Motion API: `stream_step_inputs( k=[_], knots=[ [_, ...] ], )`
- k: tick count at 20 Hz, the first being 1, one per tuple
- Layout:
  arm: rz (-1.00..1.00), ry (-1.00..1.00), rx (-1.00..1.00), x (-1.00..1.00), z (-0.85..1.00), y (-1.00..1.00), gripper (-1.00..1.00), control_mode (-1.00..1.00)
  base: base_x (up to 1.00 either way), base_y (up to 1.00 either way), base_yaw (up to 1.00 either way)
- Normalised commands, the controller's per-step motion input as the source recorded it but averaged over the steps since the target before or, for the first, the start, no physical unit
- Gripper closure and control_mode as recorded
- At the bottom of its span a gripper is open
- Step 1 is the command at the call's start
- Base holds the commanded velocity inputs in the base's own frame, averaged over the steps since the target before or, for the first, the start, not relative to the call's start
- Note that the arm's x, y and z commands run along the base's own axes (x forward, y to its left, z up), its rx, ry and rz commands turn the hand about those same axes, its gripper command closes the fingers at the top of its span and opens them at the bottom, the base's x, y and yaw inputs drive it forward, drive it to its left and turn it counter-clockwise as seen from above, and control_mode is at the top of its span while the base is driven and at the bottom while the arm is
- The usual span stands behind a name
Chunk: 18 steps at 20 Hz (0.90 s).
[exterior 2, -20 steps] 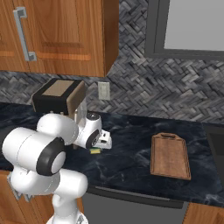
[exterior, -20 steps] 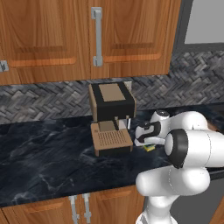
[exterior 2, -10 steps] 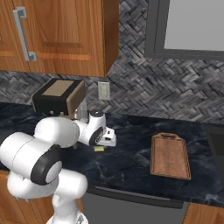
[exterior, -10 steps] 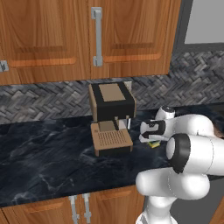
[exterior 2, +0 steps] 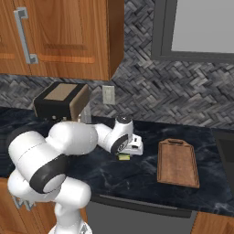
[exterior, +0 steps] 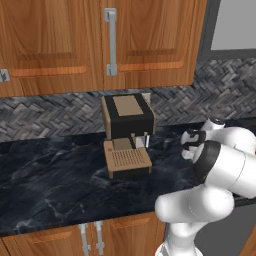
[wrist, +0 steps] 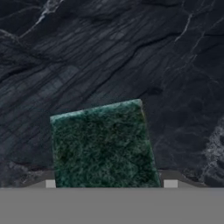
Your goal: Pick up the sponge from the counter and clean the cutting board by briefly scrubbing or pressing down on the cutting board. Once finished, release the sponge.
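Observation:
The sponge shows its dark green scrubbing face in the hand view, close under the camera and over the black counter. My gripper is shut on the sponge, whose yellow body peeks out under the hand. It hangs just above the counter, a short way left of the reddish-brown cutting board. The board lies flat and bare. In the left base view my own arm covers the sponge.
A tan-and-black coffee machine stands at the back of the counter, left of the hand. It also appears behind my arm. Wooden cabinets hang above, and a wall outlet sits on the backsplash.
My hand has carried the sponge to the right across the counter, away from the coffee machine and nearer the cutting board. The board has not moved.

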Motion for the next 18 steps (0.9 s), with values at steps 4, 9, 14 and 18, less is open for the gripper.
stream_step_inputs(
  k=[4,9,14,18],
  knots=[
    [-0.03,0.06,0.00,-0.03,0.08,-0.90,1.00,-1.00,0.00,0.00,0.00],
    [-0.01,0.06,0.00,-0.03,0.03,-0.85,1.00,-1.00,0.00,0.00,0.00],
    [0.00,0.03,0.00,-0.11,0.00,-0.52,1.00,-1.00,0.00,0.00,0.00],
    [0.00,0.01,0.00,0.00,0.00,-0.16,1.00,-1.00,0.00,0.00,0.00]
  ],
)
